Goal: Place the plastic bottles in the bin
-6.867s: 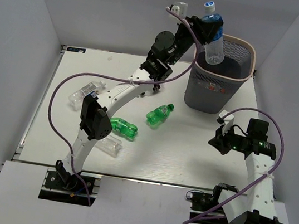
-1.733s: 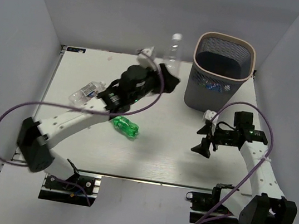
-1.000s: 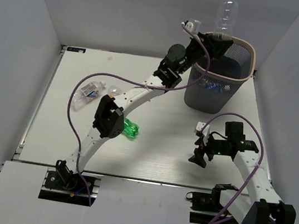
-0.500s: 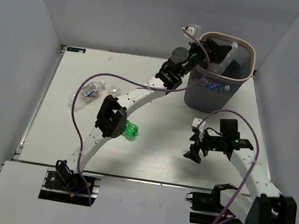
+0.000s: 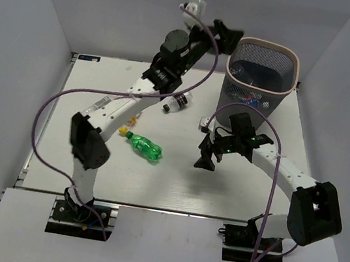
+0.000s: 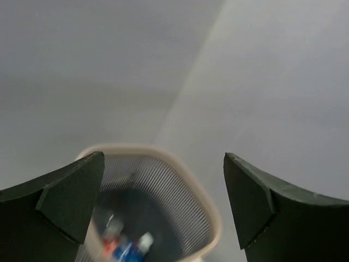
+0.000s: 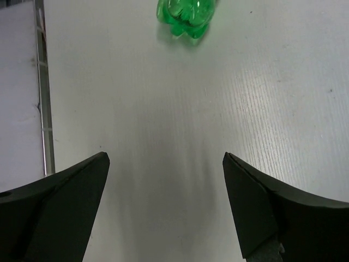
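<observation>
Left end effector (image 5: 227, 36) spread wide, empty, beside rim of bin (image 5: 295, 59); several bottles (image 5: 246, 97) inside. Right end effector (image 5: 204, 156) equally wide, empty, low over desk (image 5: 174, 183), facing green bottle (image 5: 144, 146) lying there.

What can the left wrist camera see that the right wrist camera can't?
Only the left wrist camera sees the bin, looking down into it. There are red and blue shapes at the bottom, too blurry to name, and grey walls behind.

Only the right wrist camera sees the green bottle, lying on the white table.

Both cameras see their own end effector. The left end effector and the right end effector each have dark fingers spread wide, with nothing between them.
</observation>
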`<state>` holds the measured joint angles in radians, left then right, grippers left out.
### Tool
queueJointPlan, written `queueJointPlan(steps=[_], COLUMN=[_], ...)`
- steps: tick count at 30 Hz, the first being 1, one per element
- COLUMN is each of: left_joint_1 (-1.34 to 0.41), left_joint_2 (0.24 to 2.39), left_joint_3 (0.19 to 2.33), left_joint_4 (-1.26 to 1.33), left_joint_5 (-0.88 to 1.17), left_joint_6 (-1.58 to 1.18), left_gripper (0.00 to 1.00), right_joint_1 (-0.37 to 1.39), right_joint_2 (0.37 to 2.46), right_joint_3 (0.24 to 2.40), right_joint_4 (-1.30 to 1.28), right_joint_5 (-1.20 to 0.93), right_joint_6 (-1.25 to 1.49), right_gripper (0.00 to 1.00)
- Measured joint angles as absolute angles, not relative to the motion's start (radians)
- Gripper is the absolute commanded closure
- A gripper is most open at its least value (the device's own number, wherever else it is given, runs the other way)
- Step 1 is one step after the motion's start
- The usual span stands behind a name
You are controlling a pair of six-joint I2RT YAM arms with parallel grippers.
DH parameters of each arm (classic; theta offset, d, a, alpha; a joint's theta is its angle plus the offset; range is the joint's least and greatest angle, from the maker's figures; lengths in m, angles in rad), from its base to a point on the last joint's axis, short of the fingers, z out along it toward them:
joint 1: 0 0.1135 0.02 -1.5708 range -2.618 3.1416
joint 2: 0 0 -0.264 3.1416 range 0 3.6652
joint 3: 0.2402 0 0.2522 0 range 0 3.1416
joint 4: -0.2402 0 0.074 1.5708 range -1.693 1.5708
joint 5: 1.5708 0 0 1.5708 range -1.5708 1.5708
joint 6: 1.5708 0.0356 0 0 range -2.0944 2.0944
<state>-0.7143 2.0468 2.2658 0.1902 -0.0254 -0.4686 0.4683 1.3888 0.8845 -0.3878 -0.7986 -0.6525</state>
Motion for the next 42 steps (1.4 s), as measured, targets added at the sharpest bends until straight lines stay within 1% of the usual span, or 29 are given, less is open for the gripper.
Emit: queueJointPlan(steps=[2,5,7,11,12,17,19,21,23,26,31,33,34,35,37,38,39,40,41,42], left_joint_1=[-0.708,-0.705,-0.706,-0.71,-0.711,-0.711,-0.711,-0.71,-0.709,-0.709,-0.711,-0.711,-0.711,-0.711,-0.711,-0.711,-0.711,-0.711,-0.711,-0.711], left_joint_2=[1.902,1.704,1.567,1.301,1.223,0.849,0.759,0.713,0.71,0.743,0.808,0.83,0.843,0.852,0.864,0.866,0.867,0.867,0.867,0.867], left_joint_3=[1.981,1.681,1.551,1.446,1.419,1.253,1.214,1.191,1.18,1.164,1.153,1.153,1.153,1.153,1.149,1.143,1.135,1.126,1.112,1.099], left_joint_4=[0.162,0.019,-0.109,-0.373,-0.432,-0.683,-0.753,-0.817,-0.865,-0.918,-0.955,-0.969,-0.976,-0.982,-0.993,-0.995,-0.995,-0.994,-0.993,-0.99], left_joint_5=[-0.083,-0.232,-0.333,-0.515,-0.553,-0.669,-0.686,-0.694,-0.693,-0.69,-0.683,-0.68,-0.68,-0.679,-0.677,-0.677,-0.676,-0.675,-0.672,-0.67], left_joint_6=[-0.459,-0.445,-0.45,-0.53,-0.567,-0.744,-0.785,-0.814,-0.831,-0.84,-0.839,-0.836,-0.834,-0.832,-0.828,-0.827,-0.826,-0.826,-0.823,-0.822], left_gripper=[0.0,0.0,0.0,0.0,0.0,0.0,0.0,0.0,0.0,0.0,0.0,0.0,0.0,0.0,0.0,0.04,0.08,0.11,0.17,0.22], right_joint_1=[0.476,0.511,0.552,0.664,0.693,0.795,0.813,0.831,0.843,0.861,0.901,0.919,0.925,0.933,0.939,0.939,0.937,0.934,0.928,0.92], right_joint_2=[1.371,1.392,1.454,1.605,1.637,1.761,1.798,1.845,1.895,1.967,2.042,2.067,2.075,2.075,2.075,2.071,2.065,2.062,2.058,2.051], right_joint_3=[0.884,0.908,0.954,1.072,1.1,1.191,1.222,1.274,1.33,1.394,1.411,1.41,1.409,1.409,1.399,1.395,1.39,1.383,1.377,1.375], right_joint_4=[-0.369,-0.341,-0.323,-0.265,-0.25,-0.165,-0.146,-0.144,-0.133,-0.118,-0.117,-0.116,-0.111,-0.102,-0.091,-0.079,-0.075,-0.076,-0.078,-0.088], right_joint_5=[-0.785,-0.788,-0.796,-0.768,-0.753,-0.616,-0.545,-0.48,-0.425,-0.361,-0.304,-0.282,-0.269,-0.258,-0.245,-0.242,-0.236,-0.23,-0.231,-0.229], right_joint_6=[-0.605,-0.517,-0.449,-0.331,-0.296,-0.141,-0.104,-0.074,-0.054,-0.041,-0.044,-0.054,-0.067,-0.074,-0.089,-0.091,-0.095,-0.104,-0.109,-0.112], right_gripper=[0.1,0.1,0.1,0.11,0.1,0.1,0.1,0.1,0.1,0.1,0.1,0.15,0.2,0.36,0.54,0.69,0.78,0.9,1.0,1.0])
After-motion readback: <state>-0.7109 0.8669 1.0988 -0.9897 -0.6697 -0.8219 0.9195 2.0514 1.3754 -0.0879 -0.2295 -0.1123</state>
